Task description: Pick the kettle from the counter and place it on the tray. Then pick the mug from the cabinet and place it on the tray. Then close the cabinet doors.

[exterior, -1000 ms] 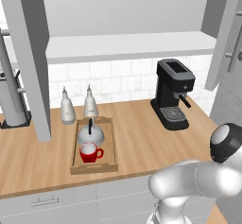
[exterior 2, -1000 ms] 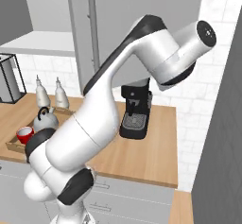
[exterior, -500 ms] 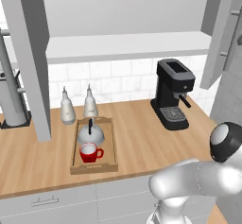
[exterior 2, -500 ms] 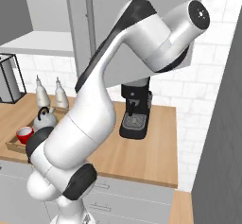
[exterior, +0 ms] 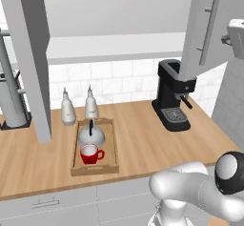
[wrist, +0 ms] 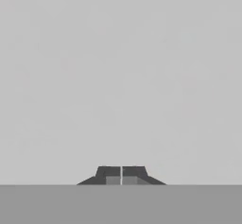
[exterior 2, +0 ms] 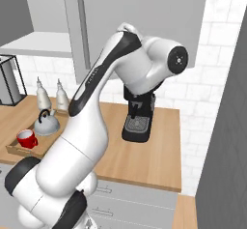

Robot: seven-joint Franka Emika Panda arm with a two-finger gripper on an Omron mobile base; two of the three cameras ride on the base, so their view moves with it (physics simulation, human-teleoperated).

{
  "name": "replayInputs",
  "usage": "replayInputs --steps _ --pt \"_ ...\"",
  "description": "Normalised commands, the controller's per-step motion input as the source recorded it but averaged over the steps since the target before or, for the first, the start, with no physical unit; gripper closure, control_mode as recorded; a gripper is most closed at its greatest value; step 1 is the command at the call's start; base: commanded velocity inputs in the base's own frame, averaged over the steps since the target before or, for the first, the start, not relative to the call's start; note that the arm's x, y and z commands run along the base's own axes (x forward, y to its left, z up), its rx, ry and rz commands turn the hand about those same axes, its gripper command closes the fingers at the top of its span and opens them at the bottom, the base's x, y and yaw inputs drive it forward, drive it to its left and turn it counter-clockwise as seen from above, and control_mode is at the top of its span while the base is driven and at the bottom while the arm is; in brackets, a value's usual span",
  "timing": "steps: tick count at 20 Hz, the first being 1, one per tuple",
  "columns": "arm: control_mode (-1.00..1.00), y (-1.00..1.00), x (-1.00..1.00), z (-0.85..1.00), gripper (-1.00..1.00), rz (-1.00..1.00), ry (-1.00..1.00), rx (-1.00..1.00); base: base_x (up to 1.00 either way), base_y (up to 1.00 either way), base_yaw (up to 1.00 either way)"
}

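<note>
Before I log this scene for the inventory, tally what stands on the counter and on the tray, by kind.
Kettle: 1, on the tray
Red mug: 1, on the tray
White bottles: 2, on the counter
Black coffee machine: 1, on the counter
Tray: 1
Grey canister in a black frame: 1, on the counter
Total: 7

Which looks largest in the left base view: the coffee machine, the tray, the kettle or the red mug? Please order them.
1. Coffee machine, though the tray covers a similar area, so this is unsure.
2. Tray.
3. Kettle.
4. Mug, slightly smaller than the kettle; it sits nearer the camera.
</note>
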Motion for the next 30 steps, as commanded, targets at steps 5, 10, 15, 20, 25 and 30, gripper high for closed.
replayInputs --steps 5,10,15,20,25,30 --pt "-1.00 0.16 0.57 -0.06 1.00 0.00 0.05 0.00 0.00 0.00 0.00" --pt "-1.00 0.17 0.48 -0.19 1.00 0.00 0.01 0.00 0.00 0.00 0.00" --pt "-1.00 0.21 0.42 -0.21 1.00 0.00 0.03 0.00 0.00 0.00 0.00" --pt "-1.00 0.45 0.52 -0.21 1.00 0.00 0.02 -0.03 0.00 0.00 0.00" --pt "-1.00 0.56 0.59 -0.35 1.00 0.00 0.00 0.00 0.00 0.00 0.00" --pt "-1.00 0.65 0.72 -0.44 1.00 -0.02 0.00 0.00 0.00 0.00 0.00"
